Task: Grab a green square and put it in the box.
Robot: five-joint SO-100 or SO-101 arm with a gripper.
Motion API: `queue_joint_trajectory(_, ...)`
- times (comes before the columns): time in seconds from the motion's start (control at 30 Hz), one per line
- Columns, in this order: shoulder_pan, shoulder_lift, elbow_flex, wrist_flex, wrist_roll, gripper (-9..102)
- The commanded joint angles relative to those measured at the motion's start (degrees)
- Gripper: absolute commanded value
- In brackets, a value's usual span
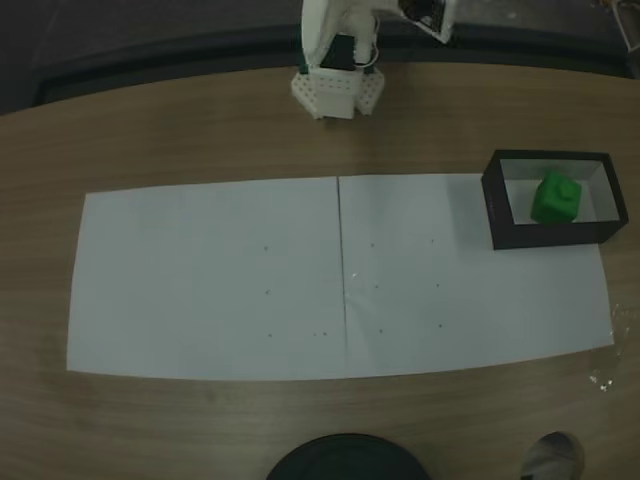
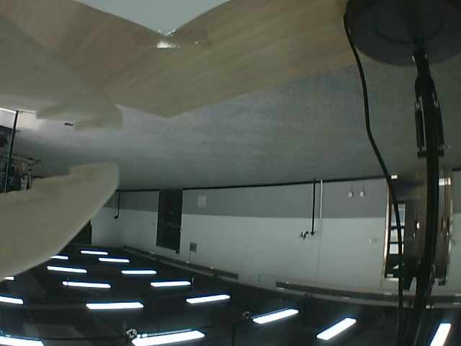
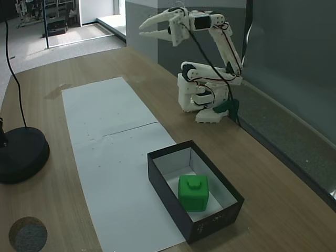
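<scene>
**Square in box, gripper raised and empty**

I see the green square sitting inside the box, on its white floor, raised round top facing up. In a fixed view from above, the square sits about midway between the box's left and right walls as that view shows them. The box stands upright at the right end of the white paper, partly on the paper and partly on the bare wood counter.

From the side fixed view, the arm is folded back over its white base, well apart from the box. The gripper is held high above the counter, pointing left toward the far end of the room. Its two white fingers are almost closed with a small gap between them, nothing in it, so I read it as shut and empty. The wrist view agrees: two white fingers at the left edge with only a small gap between them, and that camera looks away from the counter at a room with strip lights, picture upside down.

The paper is two sheets joined at a seam, with small dots scattered on it. A black round stand base with a cable sits on the counter at the near left in the side view; I see the same base at the bottom edge of the top view.
</scene>
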Motion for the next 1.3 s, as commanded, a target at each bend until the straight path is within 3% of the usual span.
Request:
queue_joint_trajectory(0.0,-0.18,3.34,10.37,-2.11,-0.18,2)
queue_joint_trajectory(0.43,-6.24,3.34,33.05,0.44,-0.35,1)
queue_joint_trajectory(0.53,-7.21,3.34,34.28,3.16,-0.62,0)
queue_joint_trajectory(0.7,-9.23,3.25,35.07,4.83,-9.23,0)
queue_joint_trajectory(1.27,-10.72,3.25,34.37,7.29,-9.40,0)
